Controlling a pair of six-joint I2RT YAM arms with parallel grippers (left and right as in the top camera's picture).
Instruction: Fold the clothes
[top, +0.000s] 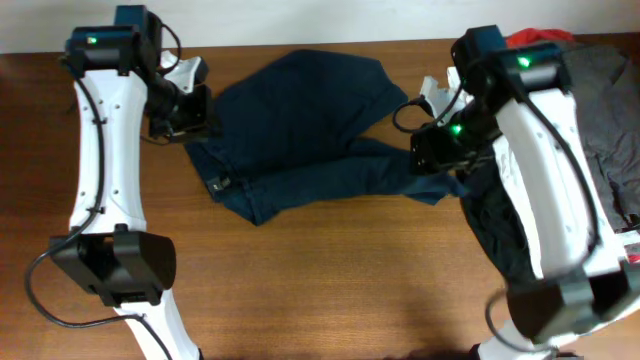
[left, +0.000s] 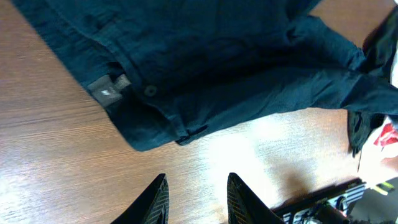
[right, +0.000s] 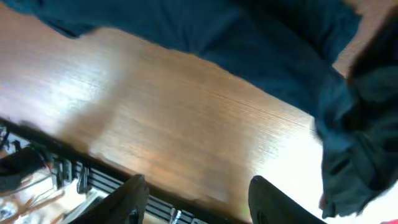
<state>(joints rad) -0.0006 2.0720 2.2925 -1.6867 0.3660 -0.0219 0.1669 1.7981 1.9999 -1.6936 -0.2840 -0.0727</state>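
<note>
The clothes here are chiefly a dark navy-blue shorts-like garment, lying partly folded and wrinkled across the back middle of the table. My left gripper hovers at its left edge, by the waistband. In the left wrist view the waistband with a grey label lies beyond my left gripper, which is open over bare wood. My right gripper is above the garment's right end. In the right wrist view my right gripper is open and empty, with the navy cloth past it.
More garments are heaped at the right side of the table: a grey one, a red one at the back, and a black one hanging toward the front. Bare wooden table stretches along the front.
</note>
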